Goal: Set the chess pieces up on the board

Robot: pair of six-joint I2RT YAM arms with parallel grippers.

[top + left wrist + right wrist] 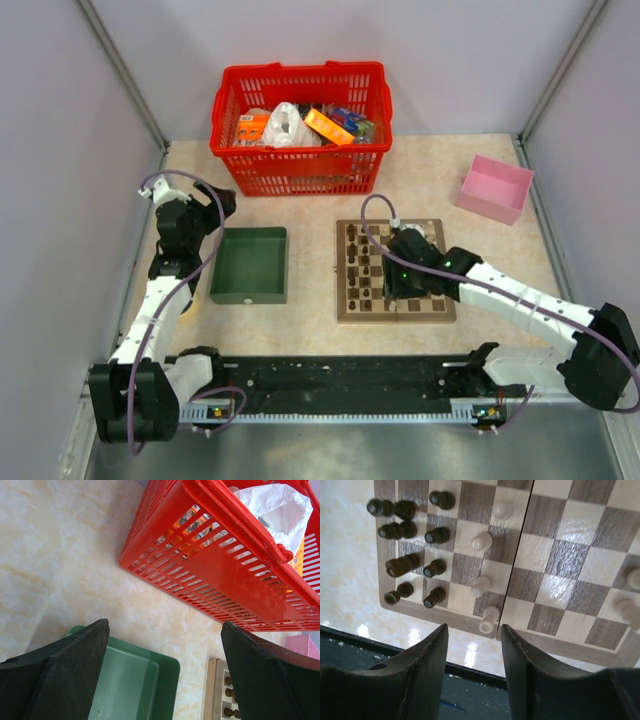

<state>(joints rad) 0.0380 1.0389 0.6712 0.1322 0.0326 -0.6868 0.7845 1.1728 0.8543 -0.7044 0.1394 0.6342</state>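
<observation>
I'm looking down on the board (343, 302), which is lying flat on the table (430, 180) in front of the right arm, with the green tray (250, 266) well to its left and the pink box (495, 188) beyond its far right corner. The red basket (300, 130) is sitting at the back.

The right gripper (473, 634) is hovering low over the near edge of the board. Its jaws are standing partly open and are gripping nothing; I'm seeing only board rim and table in the gap. Just beyond the fingertips (437, 640), four pale pieces (481, 541) are lining up beside the board's centre seam, the nearest one almost at the rim. The dark pieces (395, 545) are filling two rows along the board's left end, one empty column away from that pale line. Two more pale shapes are showing at the right edge of the wrist view, but they are cut off, so I can't say which pieces they are.

The left gripper (164, 625) is hanging over the table between the tray and the basket. Its jaws are spread wide and it is holding nothing. Through them I'm catching a corner of the tray, the basket wall and a strip of the board.
</observation>
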